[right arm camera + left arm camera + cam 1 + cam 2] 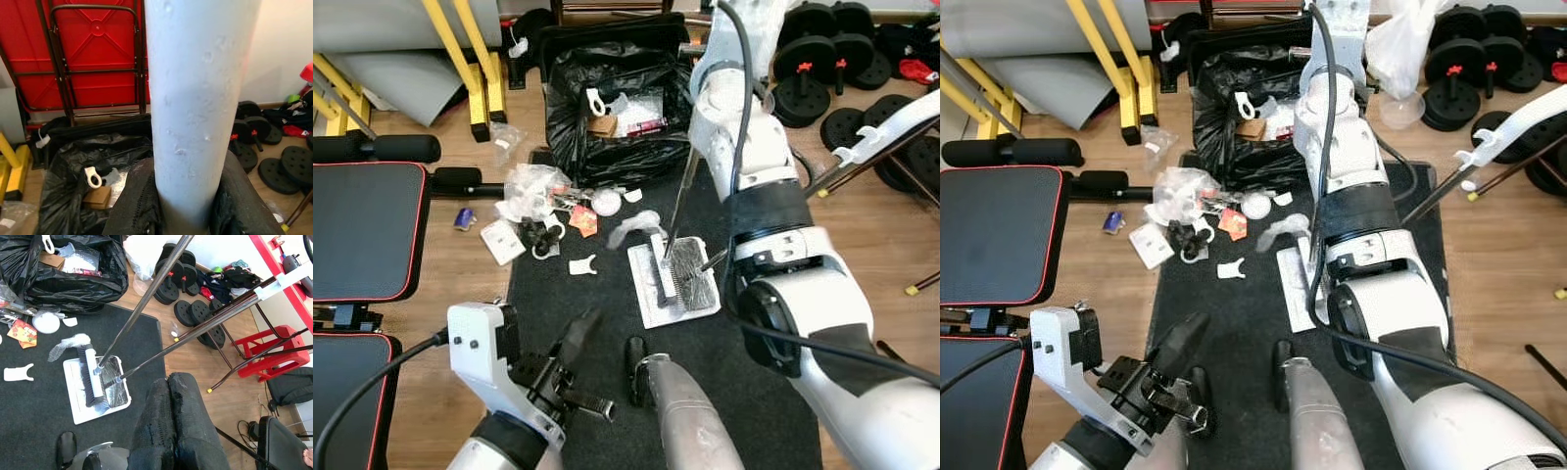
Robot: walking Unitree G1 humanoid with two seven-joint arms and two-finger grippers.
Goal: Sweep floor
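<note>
Right claw [188,205]: mine, clenched on the pale handle pole [195,98]; in the wrist view the two black fingers [139,205] press either side of the pole.
Right arm [773,245]: reaches forward over the black mat [607,313], toward the bin bag.
Left claw [173,421]: mine, fingers pressed together with nothing between them; it hangs low at the near edge of the mat.
Broom [90,377]: dark bristle head with a white back, resting on the dustpan; its thin metal shaft [142,303] rises at a slant away from the head.
Dustpan [671,279]: flat white pan, lying on the mat near its right edge, bristles across it; a second thin rod [166,352] joins it at the rear.
Black bin bag [607,108]: open, standing at the far end of the mat, holding a cardboard piece, clear wrappers and a white hook-shaped item.
Litter [543,201]: crumpled clear plastic, a red-orange packet, a round white lid, a white card and white scraps, spread at the far left of the mat and onto the wooden floor [460,284] just beside it.
Plastic wrap [636,227]: one clear piece on the mat, just beyond the dustpan.
Weight bench [362,235]: black pad with red piping, left of the mat.
Weight plates [822,69]: black, stacked at the far right on the floor.
Red stool [269,364]: beyond the mat, on the floor.
</note>
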